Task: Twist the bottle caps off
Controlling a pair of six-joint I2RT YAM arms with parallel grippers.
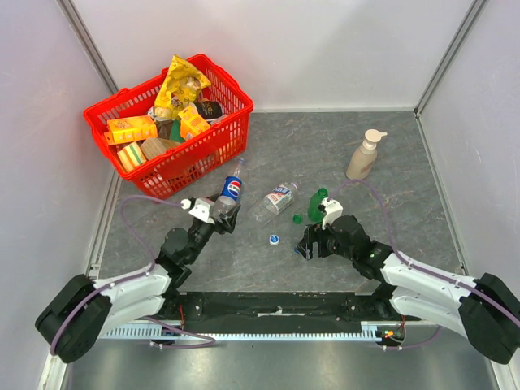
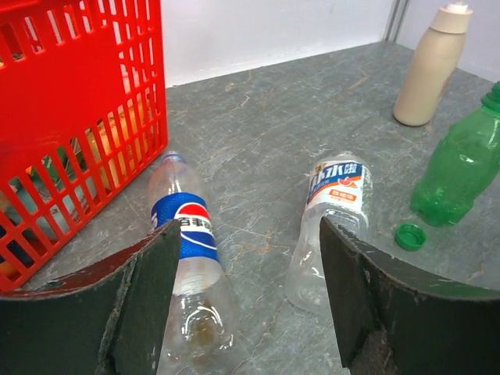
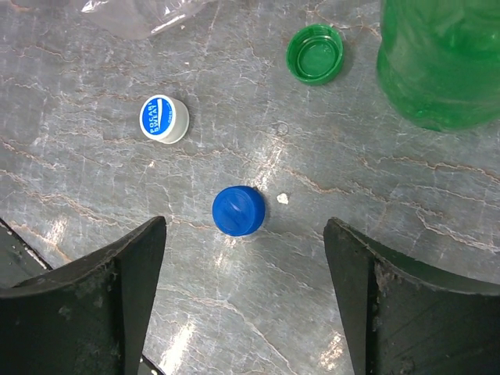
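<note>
Three bottle caps lie loose on the grey desk (image 1: 422, 187), all in the right wrist view. A plain blue cap (image 3: 238, 210) sits top side up on the desk directly between the right jaws. These are spread wide and touch neither it nor anything else. A blue-and-white printed cap (image 3: 164, 119) lies a little beyond it to the left. The green cap (image 3: 315, 54) rests open side up (its inner ring shows) just beside the green bottle (image 3: 437, 62), which appears to stand upright.

The left jaws are also spread and hold nothing. They are well above the lower part of a Pepsi bottle (image 2: 187, 258), which lies on its side with its neck pointing toward the red basket (image 2: 78, 117). Whether that neck carries a cap I cannot tell. A clear water bottle (image 2: 332, 211) lies on its side between the Pepsi bottle and the green bottle.

A beige pump-dispenser bottle (image 1: 366, 154) stands well apart toward the back right. The basket, at the back left, is filled with snack packets (image 1: 180, 85).
</note>
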